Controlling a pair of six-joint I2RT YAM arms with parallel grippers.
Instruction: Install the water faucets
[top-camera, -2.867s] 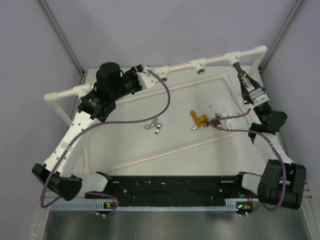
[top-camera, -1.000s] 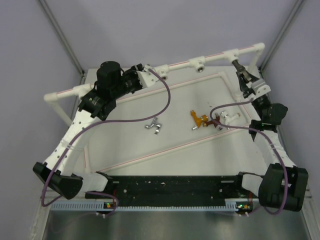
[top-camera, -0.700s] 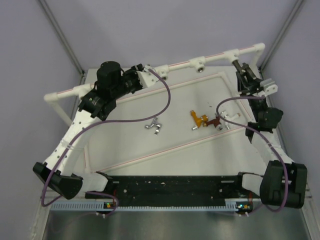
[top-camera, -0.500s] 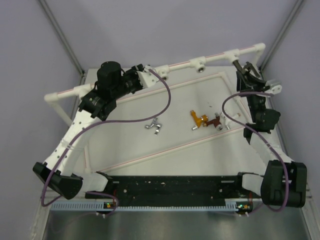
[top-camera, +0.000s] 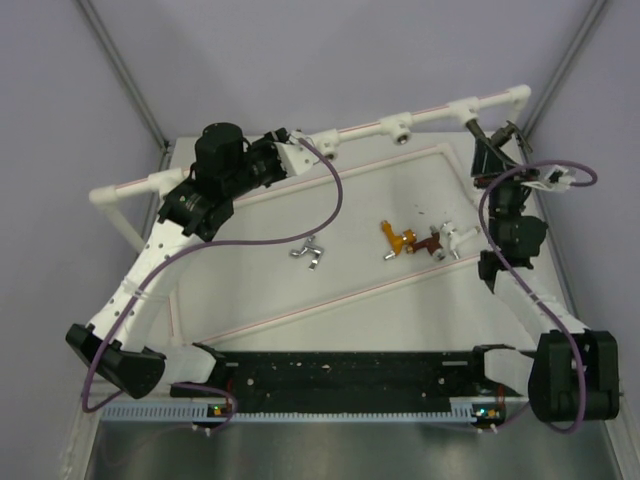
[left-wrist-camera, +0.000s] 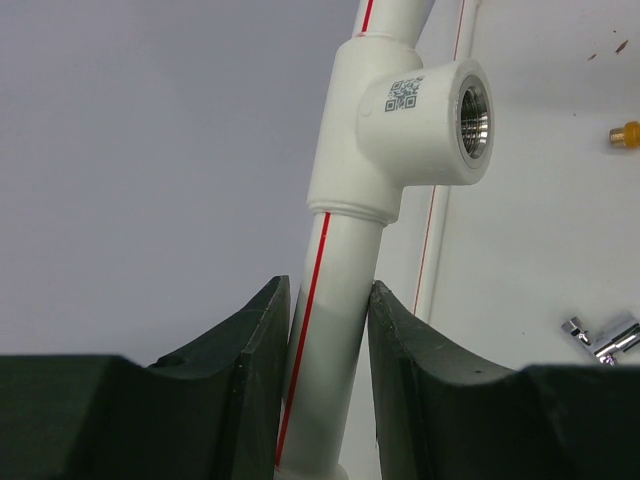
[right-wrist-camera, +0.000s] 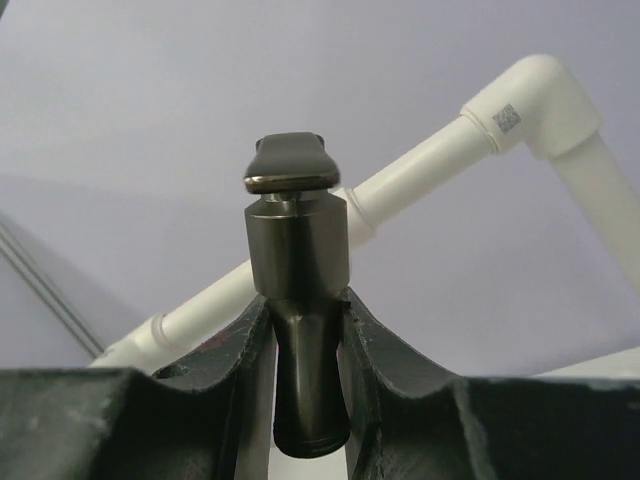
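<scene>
A dark grey faucet (right-wrist-camera: 297, 262) stands upright between my right gripper's (right-wrist-camera: 303, 335) jaws, which are shut on its body below the lever. In the top view the right gripper (top-camera: 489, 143) holds that faucet (top-camera: 476, 128) close to the rightmost pipe socket (top-camera: 462, 108). My left gripper (left-wrist-camera: 328, 305) is shut on the white pipe (left-wrist-camera: 345, 235) just below a threaded socket (left-wrist-camera: 455, 108); the top view has it (top-camera: 298, 152) at the rail's left part. Silver (top-camera: 310, 252), orange-gold (top-camera: 394, 238), reddish-brown (top-camera: 429, 245) and white (top-camera: 456, 236) faucets lie on the table.
The white pipe frame (top-camera: 430, 117) runs along the table's far edge, with another socket (top-camera: 398, 128) at its middle and an elbow (top-camera: 520, 95) at the right corner. Purple cables (top-camera: 335, 195) loop off both wrists. Purple walls close in the back and sides.
The right wrist has rolled over at the rightmost socket with the dark grey faucet in its jaws, and its cable has swung out to the right. The left arm has held still on the pipe.
</scene>
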